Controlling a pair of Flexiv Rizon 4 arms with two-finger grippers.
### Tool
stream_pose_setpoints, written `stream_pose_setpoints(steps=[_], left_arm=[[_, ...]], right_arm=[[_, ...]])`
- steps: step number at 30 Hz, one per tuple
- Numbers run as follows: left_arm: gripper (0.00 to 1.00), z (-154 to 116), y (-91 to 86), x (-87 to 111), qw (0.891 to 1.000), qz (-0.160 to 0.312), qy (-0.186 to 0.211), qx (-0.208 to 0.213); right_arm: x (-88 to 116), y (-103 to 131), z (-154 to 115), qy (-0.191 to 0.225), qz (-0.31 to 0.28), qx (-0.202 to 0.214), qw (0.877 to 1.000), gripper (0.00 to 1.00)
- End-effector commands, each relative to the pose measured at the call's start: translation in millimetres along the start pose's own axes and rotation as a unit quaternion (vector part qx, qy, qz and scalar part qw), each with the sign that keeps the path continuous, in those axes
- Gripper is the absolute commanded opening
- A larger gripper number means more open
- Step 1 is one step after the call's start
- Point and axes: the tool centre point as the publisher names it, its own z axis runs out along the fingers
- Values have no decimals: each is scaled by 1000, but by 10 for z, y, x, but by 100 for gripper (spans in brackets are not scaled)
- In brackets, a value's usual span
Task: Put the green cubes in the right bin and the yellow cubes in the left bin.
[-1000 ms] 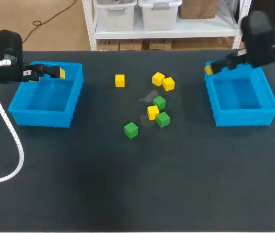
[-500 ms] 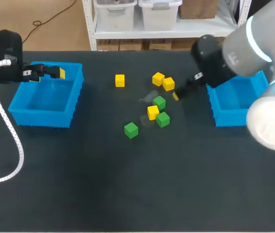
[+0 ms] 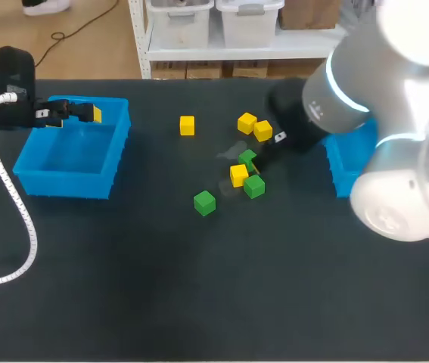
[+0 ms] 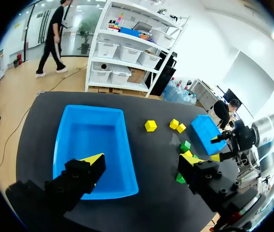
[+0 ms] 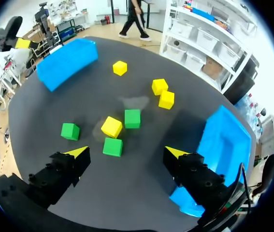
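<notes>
Right gripper wide open, empty, above central cluster; small green plastic cube just ahead between its fingers, beside yellow cube; right arm nearer; left gripper open, empty, over left blue bin.

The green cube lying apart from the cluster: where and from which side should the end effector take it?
Grip the green cube across two opposite side faces, coming straight down from above: it sits flat with bare table all round, leaving room on either side.
</notes>
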Motion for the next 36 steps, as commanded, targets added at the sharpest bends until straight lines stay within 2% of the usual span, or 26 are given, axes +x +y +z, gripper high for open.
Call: stream_pose_setpoints(steps=[1, 7, 23, 34, 35, 36], left_arm=[[100, -1, 20, 14, 1000, 1, -3, 5], [100, -1, 20, 14, 1000, 1, -3, 5], [100, -1, 20, 14, 1000, 1, -3, 5], [100, -1, 20, 14, 1000, 1, -3, 5], [100, -1, 20, 14, 1000, 1, -3, 5], [100, -1, 20, 14, 1000, 1, -3, 5]], right_arm=[[-53, 70, 138, 9, -8, 8, 1000, 100], [-36, 135, 262, 26, -20, 12, 999, 100], [166, 186, 592, 65, -29, 18, 997, 100], [183, 189, 880, 85, -36, 21, 996, 100], [179, 179, 915, 88, -36, 27, 995, 56], [180, 169, 942, 91, -33, 30, 995, 20]])
